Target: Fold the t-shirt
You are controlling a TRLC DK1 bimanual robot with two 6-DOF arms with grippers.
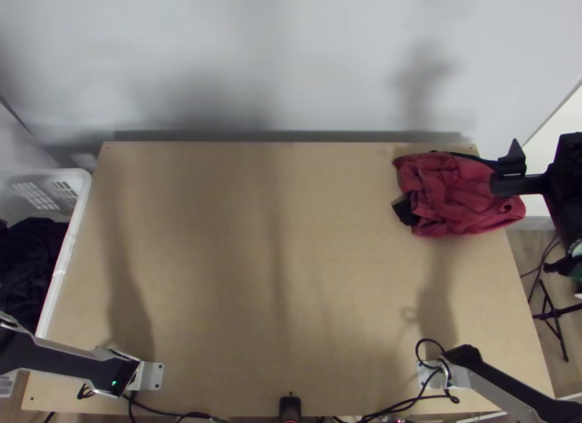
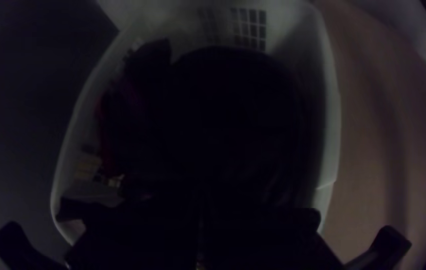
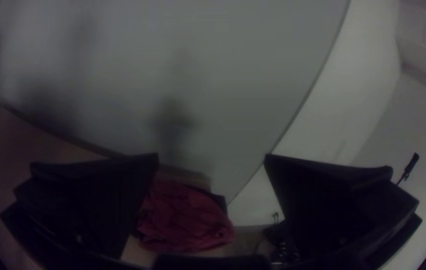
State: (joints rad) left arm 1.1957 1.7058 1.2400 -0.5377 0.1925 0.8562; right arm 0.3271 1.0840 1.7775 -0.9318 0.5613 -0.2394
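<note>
At the table's (image 1: 291, 277) far right corner, the red shirt (image 1: 447, 197) lay bunched, its outer end jutting past the right edge. A black patch (image 1: 404, 209) poked out on its inner side; whether it belonged to the shirt, I could not tell. The right gripper (image 1: 500, 173) stood over the outer end, partly hiding it, jaws wide apart. Close behind the far edge rose a pale wall (image 1: 291, 59).

Off the right side, a black stand (image 1: 556, 317) and cables stood near the table. Along the near edge, more cables (image 1: 407, 405) and a small black device (image 1: 289, 408) sat between the arms' bases. Beside the left edge was a white basket (image 1: 81, 204) heaped with dark clothes (image 1: 29, 255). Above it was the left gripper (image 2: 200, 215), jaws together; it was too dark to tell if cloth was between them.
</note>
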